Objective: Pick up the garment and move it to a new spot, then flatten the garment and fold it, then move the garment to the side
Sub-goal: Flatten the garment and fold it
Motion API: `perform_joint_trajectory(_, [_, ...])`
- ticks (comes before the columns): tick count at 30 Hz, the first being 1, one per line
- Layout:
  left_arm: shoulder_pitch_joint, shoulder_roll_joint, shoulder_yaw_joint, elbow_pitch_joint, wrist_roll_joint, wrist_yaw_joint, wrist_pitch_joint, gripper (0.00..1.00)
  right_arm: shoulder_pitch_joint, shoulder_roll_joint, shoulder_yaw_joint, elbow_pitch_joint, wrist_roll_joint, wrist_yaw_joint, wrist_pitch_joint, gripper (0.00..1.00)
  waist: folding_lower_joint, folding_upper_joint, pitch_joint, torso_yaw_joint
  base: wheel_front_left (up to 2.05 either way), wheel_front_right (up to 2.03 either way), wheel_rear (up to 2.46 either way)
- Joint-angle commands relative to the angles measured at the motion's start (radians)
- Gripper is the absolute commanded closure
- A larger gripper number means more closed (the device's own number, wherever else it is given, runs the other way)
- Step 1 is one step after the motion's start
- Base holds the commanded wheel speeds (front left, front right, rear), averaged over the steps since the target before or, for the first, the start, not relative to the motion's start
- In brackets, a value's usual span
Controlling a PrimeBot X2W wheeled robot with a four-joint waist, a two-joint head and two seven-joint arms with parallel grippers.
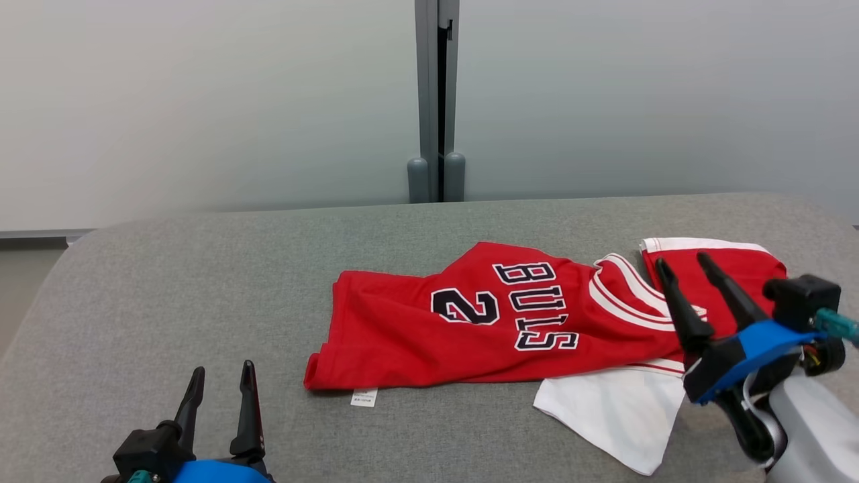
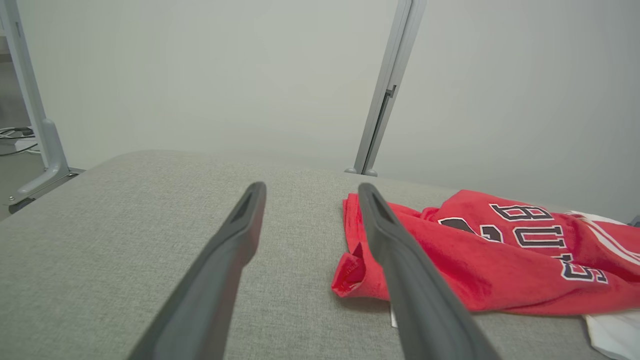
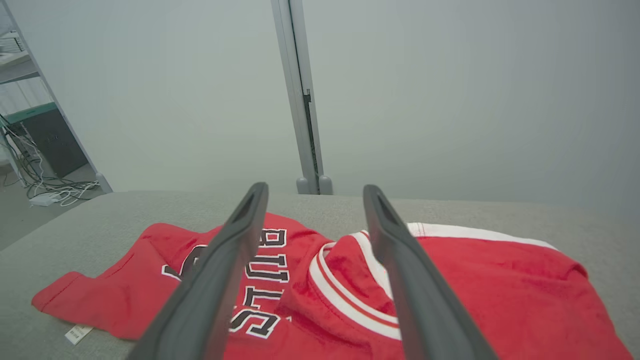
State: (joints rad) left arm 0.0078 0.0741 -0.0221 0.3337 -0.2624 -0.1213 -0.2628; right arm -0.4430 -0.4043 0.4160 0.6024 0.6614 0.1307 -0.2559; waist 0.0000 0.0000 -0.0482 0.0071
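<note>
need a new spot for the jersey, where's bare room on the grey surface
Biggest bare patch: grey surface left of the jersey, beyond the left jaws. A bare strip runs behind the jersey along the wall. Right end is crowded: jersey, its white part, right jaws.

A grey, fabric-covered counter (image 1: 168,288) with rounded corners is seen, and a red jersey (image 1: 402,335) is laid crumpled on its right half. At the jersey's near right edge white cloth (image 1: 611,416) is spread flat, and a small label (image 1: 363,397) is laid on the counter at its near left corner.
</note>
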Motion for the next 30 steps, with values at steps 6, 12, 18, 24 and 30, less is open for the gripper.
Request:
perform_joint_trajectory(6, [0.01, 0.0, 0.003, -0.006, 0.006, -0.005, -0.003, 0.0, 0.22, 0.075, -0.153, -0.207, -0.094, 0.0, -0.01, 0.0, 0.0, 0.0, -0.01, -0.016, 0.0, 0.0, 0.0])
perform_joint_trajectory(12, [0.02, -0.001, 0.01, -0.018, 0.005, -0.008, -0.003, 0.0, 0.382, 0.149, -0.253, -0.352, -0.223, 0.0, -0.01, 0.0, 0.0, 0.0, -0.011, -0.022, 0.0, 0.0, 0.0])
perform_joint_trajectory(18, [0.031, -0.007, 0.02, -0.037, 0.005, -0.009, -0.003, 0.0, 0.432, 0.209, -0.319, -0.386, -0.309, 0.0, -0.01, 0.0, 0.0, 0.0, -0.004, -0.031, 0.0, 0.0, 0.0])
perform_joint_trajectory(24, [0.023, -0.01, 0.015, -0.046, 0.009, -0.011, -0.003, 0.0, 0.419, 0.231, -0.34, -0.399, -0.342, 0.0, -0.01, 0.0, 0.0, 0.0, 0.0, -0.032, 0.0, 0.0, 0.0])
perform_joint_trajectory(30, [0.014, -0.011, 0.013, -0.051, 0.013, -0.011, -0.003, 0.0, 0.401, 0.227, -0.359, -0.402, -0.354, 0.0, -0.01, 0.0, 0.0, 0.0, 0.002, -0.029, 0.0, 0.0, 0.0])
